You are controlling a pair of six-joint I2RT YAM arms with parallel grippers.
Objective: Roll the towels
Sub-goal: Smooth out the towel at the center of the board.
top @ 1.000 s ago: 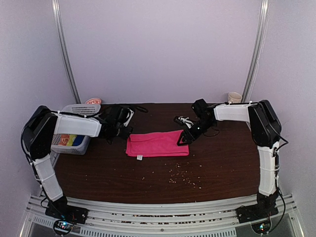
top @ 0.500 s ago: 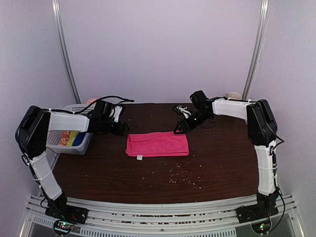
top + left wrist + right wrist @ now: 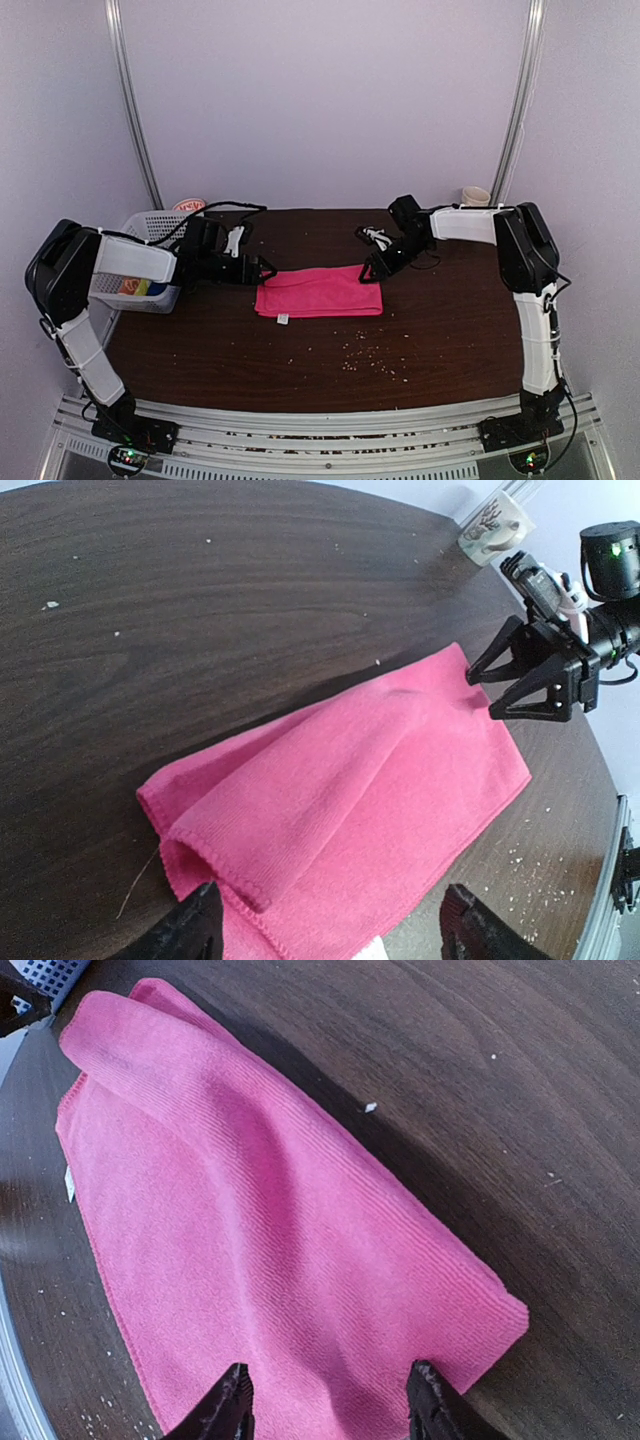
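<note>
The bright pink towel [image 3: 318, 291] lies folded flat on the dark wood table, with a small white tag at its near left corner. It fills the left wrist view [image 3: 350, 800] and the right wrist view [image 3: 250, 1220]. My left gripper [image 3: 262, 268] is open at the towel's far left corner, its fingers [image 3: 190, 935] spread over the folded edge. My right gripper [image 3: 371, 273] is open at the far right corner, fingers [image 3: 232, 1400] spread above the cloth. It also shows in the left wrist view [image 3: 520, 675]. The orange patterned towel is not clearly in view.
A white lattice basket [image 3: 150, 262] with coloured things inside stands at the table's left edge behind my left arm. A cream mug [image 3: 475, 196] sits at the far right corner, also seen in the left wrist view [image 3: 493, 527]. Small crumbs [image 3: 370, 358] dot the table nearer the front.
Both grippers shifted a little near the far edge of the towel. They now sit at its two far corners, the left one moving right, the right one moving nearer. The towel has not moved.
</note>
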